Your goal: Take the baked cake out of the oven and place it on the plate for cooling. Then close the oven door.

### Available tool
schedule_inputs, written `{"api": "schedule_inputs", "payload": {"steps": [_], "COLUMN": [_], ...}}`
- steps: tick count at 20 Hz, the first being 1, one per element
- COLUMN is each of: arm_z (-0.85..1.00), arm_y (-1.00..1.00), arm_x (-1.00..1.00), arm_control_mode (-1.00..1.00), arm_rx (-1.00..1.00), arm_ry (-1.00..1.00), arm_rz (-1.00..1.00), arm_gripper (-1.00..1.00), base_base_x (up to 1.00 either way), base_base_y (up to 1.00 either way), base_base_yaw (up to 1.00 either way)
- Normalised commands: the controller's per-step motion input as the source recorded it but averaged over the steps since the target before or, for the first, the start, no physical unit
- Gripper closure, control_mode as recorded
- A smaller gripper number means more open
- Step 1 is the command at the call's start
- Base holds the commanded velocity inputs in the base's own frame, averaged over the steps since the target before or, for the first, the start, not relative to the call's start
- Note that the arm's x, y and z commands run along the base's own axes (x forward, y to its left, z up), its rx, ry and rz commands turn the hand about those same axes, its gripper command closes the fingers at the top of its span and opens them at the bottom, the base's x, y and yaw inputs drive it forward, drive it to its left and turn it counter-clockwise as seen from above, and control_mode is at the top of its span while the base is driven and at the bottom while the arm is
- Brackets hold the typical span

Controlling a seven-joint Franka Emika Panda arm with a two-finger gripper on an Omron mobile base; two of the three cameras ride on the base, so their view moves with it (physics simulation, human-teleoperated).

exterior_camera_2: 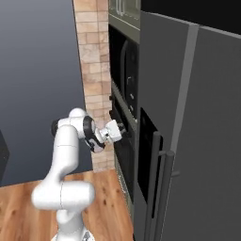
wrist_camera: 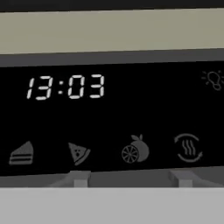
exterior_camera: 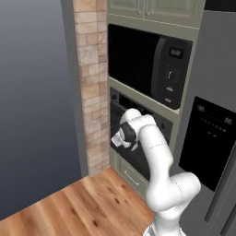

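- Claw [exterior_camera: 115, 138] sits at the end of your arm in the left base view, pressed up close to the oven [exterior_camera: 138, 138]. It lies below the microwave [exterior_camera: 147, 64] and beside the brick column [exterior_camera: 92, 83]. You cannot tell from here whether the jaws are parted or clenched, since the wrist hides the tips.
- Your oven door [exterior_camera: 133, 152] looks upright and closed in this view, so I judge the cake is inside, behind it, out of sight. You get no sight of the plate either.
- From the right base view, your claw [exterior_camera_2: 123, 128] points straight at the oven front [exterior_camera_2: 123, 141], at about the height of its upper edge. The grey fridge [exterior_camera_2: 188, 132] stands to the right. The tips are too small here to read their spread.
- Through the hand view, you look square at the oven's control strip [wrist_camera: 109, 118], with its clock reading [wrist_camera: 65, 86] and a row of mode icons. Two grey finger tips [wrist_camera: 78, 178] rise at the bottom, apart, with nothing visible between them.
- The relation your next move turns on: the door's bar handle runs horizontally and should lie just below the strip you are facing. I judge you must drop the claw slightly and straddle that bar across its long axis before pulling down.
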Motion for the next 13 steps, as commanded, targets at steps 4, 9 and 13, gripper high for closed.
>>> {"api": "schedule_inputs", "payload": {"steps": [4, 9, 13], "arm_z": [-1.0, -1.0, -0.87], "arm_y": [-0.71, -0.72, -0.29], "arm_x": [1.0, 0.99, 0.55], "arm_control_mode": [-1.0, -1.0, -1.0], "arm_rx": [-0.05, -0.12, -0.05], "arm_ry": [0.12, 0.01, 0.0], "arm_rz": [-0.08, -0.01, 0.0], "arm_gripper": [-1.0, -1.0, -1.0], "base_base_x": [0.0, 0.0, 0.0], "base_base_y": [0.0, 0.0, 0.0], "base_base_yaw": [0.0, 0.0, 0.0]}}
